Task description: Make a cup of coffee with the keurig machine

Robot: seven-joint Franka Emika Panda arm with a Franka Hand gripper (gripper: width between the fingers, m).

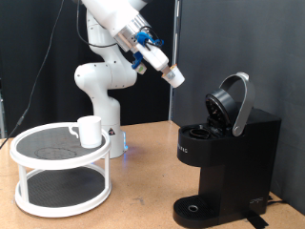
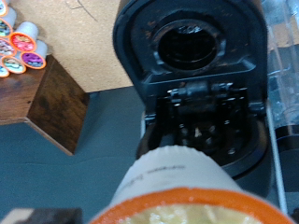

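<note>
The black keurig machine [image 1: 229, 157] stands at the exterior view's right with its hinged lid [image 1: 232, 100] raised and the pod chamber open. My gripper [image 1: 172, 73] hangs in the air above and to the left of the machine, shut on a small white coffee pod [image 1: 176, 77]. In the wrist view the pod [image 2: 182, 187] fills the foreground, white with an orange rim, and the machine's open chamber [image 2: 201, 126] lies beyond it. The white cup [image 1: 90, 131] stands on the top shelf of a white round rack [image 1: 57, 153] at the left, far from the gripper.
Several colourful spare pods [image 2: 19, 47] sit on a wooden box [image 2: 51, 103] beside the machine in the wrist view. The arm's white base [image 1: 100, 86] stands behind the rack. The machine's round drip base [image 1: 195, 208] has nothing on it.
</note>
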